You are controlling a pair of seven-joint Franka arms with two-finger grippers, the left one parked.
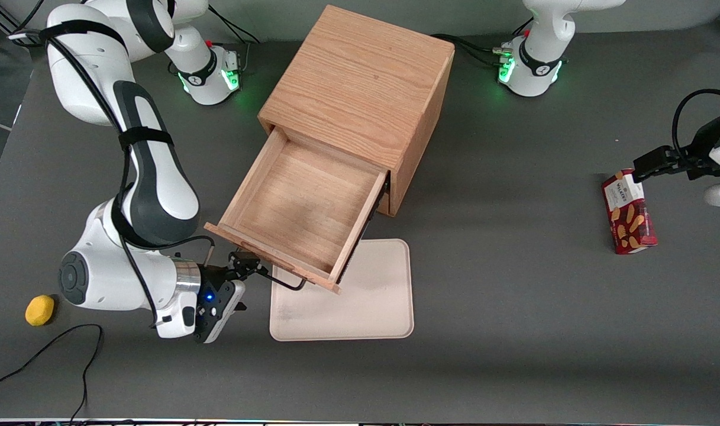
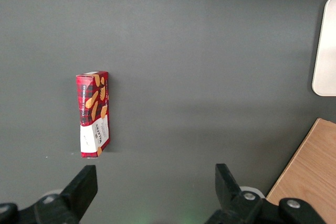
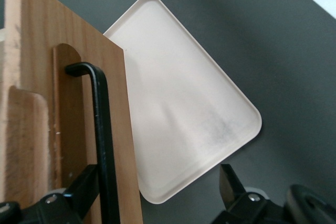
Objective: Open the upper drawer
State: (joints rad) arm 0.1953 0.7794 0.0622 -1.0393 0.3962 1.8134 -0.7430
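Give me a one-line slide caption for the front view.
Upper drawer pulled fully out over the cream tray, the gripper open at its black wire handle.

Only legible text: "Walkers" on white label of red biscuit box (image 1: pixel 628 212), near the table's parked-arm end.

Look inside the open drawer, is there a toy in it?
No, the upper drawer shows only bare wood inside; the gripper is at its handle.

A dark grey matte table (image 1: pixel 513 307) fills the scene under even overhead light.
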